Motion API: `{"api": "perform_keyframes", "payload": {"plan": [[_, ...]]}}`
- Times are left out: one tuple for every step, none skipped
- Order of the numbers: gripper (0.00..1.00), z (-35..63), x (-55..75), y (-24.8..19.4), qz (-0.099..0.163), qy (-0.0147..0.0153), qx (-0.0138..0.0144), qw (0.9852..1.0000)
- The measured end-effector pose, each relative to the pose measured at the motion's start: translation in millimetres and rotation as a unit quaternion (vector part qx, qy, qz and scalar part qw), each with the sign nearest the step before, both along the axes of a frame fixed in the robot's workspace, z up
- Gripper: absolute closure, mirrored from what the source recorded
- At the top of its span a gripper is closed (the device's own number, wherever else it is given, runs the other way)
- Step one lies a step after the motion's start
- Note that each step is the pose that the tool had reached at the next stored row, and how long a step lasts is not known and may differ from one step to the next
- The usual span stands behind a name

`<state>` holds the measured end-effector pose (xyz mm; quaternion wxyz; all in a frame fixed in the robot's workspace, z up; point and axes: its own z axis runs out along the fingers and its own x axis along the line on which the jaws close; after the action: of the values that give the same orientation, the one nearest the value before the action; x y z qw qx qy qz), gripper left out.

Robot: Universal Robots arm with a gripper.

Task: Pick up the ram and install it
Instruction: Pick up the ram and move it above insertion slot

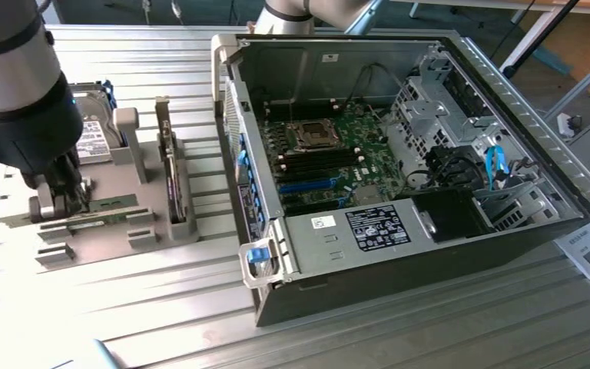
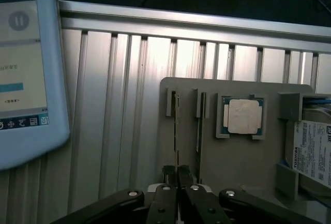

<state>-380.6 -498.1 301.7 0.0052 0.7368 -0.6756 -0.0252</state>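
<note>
The ram [image 1: 114, 204] is a slim green stick held on edge above the grey holder tray [image 1: 101, 246], at the exterior view's left. My gripper [image 1: 59, 207] is down over its middle. In the wrist view the ram [image 2: 176, 125] shows edge-on as a thin line running into my gripper [image 2: 178, 175], whose dark fingertips [image 2: 169, 173] are pressed together on it. The ram has been lifted out of the holder. The open computer case [image 1: 398, 254] lies at the exterior view's right, with the motherboard [image 1: 367, 165] and its dark memory slots [image 1: 321, 163] exposed.
On the same holder stand a dark expansion card [image 1: 174, 181], a hard drive [image 1: 95, 138] and a square silver processor [image 2: 243, 116]. A second thin slot [image 2: 198, 125] runs beside the ram. A tablet screen [image 2: 26, 69] lies on the ribbed aluminium table [image 1: 172, 307].
</note>
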Motion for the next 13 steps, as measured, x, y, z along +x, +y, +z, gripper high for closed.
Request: {"api": "perform_keyframes", "payload": {"plan": [[0.87, 4.8, 0.0, 0.0, 0.000, -0.0001, 0.0001, 1.0000], [0.87, 9.0, 0.0, 0.0, 0.000, 0.0000, 0.0000, 1.0000], [0.87, 15.0, 0.0, 0.0, 0.000, 0.0000, 0.0000, 1.0000], [0.87, 19.2, 0.0, 0.0, 0.000, 0.0000, 0.0000, 1.0000], [0.87, 24.0, 0.0, 0.0, 0.000, 0.0000, 0.0000, 1.0000], [0.87, 30.1, 0.0, 0.0, 0.000, 0.0000, 0.0001, 1.0000], [0.87, 34.4, 0.0, 0.0, 0.000, 0.0000, 0.0001, 1.0000], [0.87, 38.8, 0.0, 0.0, 0.000, 0.0000, 0.0001, 1.0000], [0.87, 44.7, 0.0, 0.0, 0.000, 0.0000, 0.0003, 1.0000], [0.87, 48.6, 0.0, 0.0, 0.000, 0.0000, 0.0003, 1.0000], [0.87, 57.4, 0.0, 0.0, 0.000, 0.0000, 0.0004, 1.0000], [0.87, 63.5, 0.0, 0.0, 0.000, 0.0000, 0.0005, 1.0000], [0.87, 67.2, 0.0, 0.0, 0.000, 0.0000, 0.0005, 1.0000]]}}
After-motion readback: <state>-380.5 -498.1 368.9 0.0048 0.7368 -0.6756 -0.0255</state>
